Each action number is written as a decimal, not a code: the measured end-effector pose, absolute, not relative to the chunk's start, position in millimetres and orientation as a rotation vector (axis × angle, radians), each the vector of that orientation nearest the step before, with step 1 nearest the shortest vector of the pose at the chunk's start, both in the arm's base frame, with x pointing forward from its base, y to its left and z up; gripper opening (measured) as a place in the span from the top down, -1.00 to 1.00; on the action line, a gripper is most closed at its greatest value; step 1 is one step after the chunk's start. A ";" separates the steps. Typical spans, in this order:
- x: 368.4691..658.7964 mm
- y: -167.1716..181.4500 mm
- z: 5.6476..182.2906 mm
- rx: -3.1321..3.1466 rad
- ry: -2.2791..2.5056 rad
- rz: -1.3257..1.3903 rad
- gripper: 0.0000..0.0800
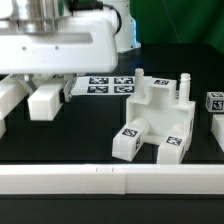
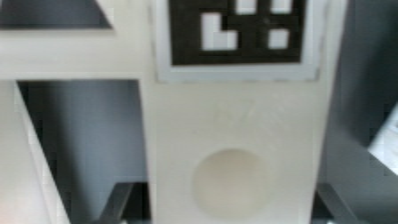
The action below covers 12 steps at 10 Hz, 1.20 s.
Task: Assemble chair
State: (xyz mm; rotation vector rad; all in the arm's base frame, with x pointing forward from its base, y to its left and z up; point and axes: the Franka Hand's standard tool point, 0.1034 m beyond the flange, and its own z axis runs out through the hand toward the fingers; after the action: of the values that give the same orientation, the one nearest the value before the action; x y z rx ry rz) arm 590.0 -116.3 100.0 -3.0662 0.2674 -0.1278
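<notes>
In the wrist view a white chair piece with a square tag and an oval hollow sits between my dark fingers. My gripper is shut on it. In the exterior view the gripper's wide white hand hangs at the upper left. White blocky ends of the held piece show just below it, above the black table. A partly joined chair block with tags stands right of centre, apart from the gripper.
The marker board lies flat behind the chair block. More white tagged pieces stand at the exterior view's right edge. A white rail runs along the table's front edge.
</notes>
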 end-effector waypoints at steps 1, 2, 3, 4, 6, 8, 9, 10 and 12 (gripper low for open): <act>600.2 -113.6 114.6 -3.054 0.301 -0.142 0.28; 603.7 -112.2 113.5 -3.062 0.292 -0.151 0.28; 601.0 -113.3 110.6 -3.062 0.295 -0.141 0.28; 601.0 -113.6 110.5 -3.062 0.296 -0.141 0.28; 601.0 -112.8 110.8 -3.061 0.298 -0.139 0.28; 601.5 -96.2 128.6 -3.018 0.378 -0.102 0.28; 602.9 -85.2 138.9 -3.000 0.427 -0.096 0.28; 603.5 -70.8 149.2 -2.974 0.485 -0.080 0.28; 603.8 -68.6 147.4 -2.967 0.529 -0.080 0.28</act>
State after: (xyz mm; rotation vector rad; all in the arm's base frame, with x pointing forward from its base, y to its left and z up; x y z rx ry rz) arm 603.8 -68.6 147.4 -2.9675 0.5289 -0.0795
